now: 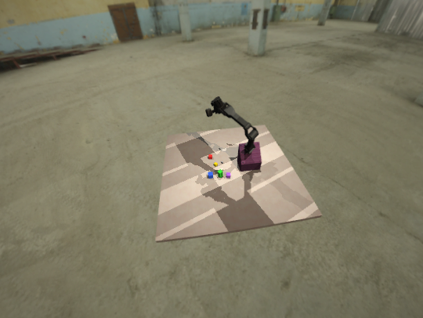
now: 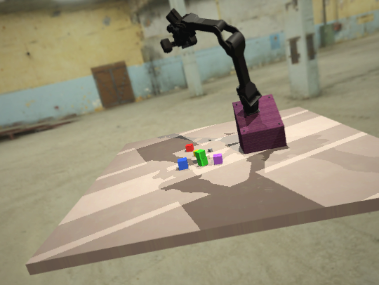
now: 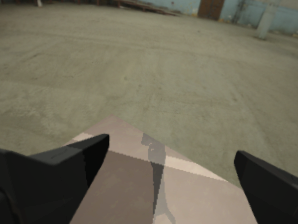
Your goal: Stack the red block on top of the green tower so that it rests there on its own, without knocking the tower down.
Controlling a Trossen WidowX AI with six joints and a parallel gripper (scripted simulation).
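Gripper (image 2: 168, 41): one, black, on a six-joint arm (image 2: 238, 60); raised high above the board (image 2: 140, 217), fingers spread wide with nothing between them. Wrist view shows only a far corner of the board and bare floor past it; no block appears between the fingers.

Red block (image 2: 189, 147): one, small cube, resting on the board, untouched. Seen from the top view, it sits at about 11 o'clock from the green tower (image 2: 201, 157), near but apart.

Green tower: two cubes stacked, upright. Blue block (image 2: 182, 163) at its 9 o'clock, purple block (image 2: 217, 158) at its 3 o'clock, yellow block (image 1: 215, 164) close behind it.

Key relation: red block lies well below the gripper, toward the purple base (image 2: 261, 126) at roughly 5 o'clock in the exterior view. Judged next need: tilt down and descend onto it, keeping away from the tower.
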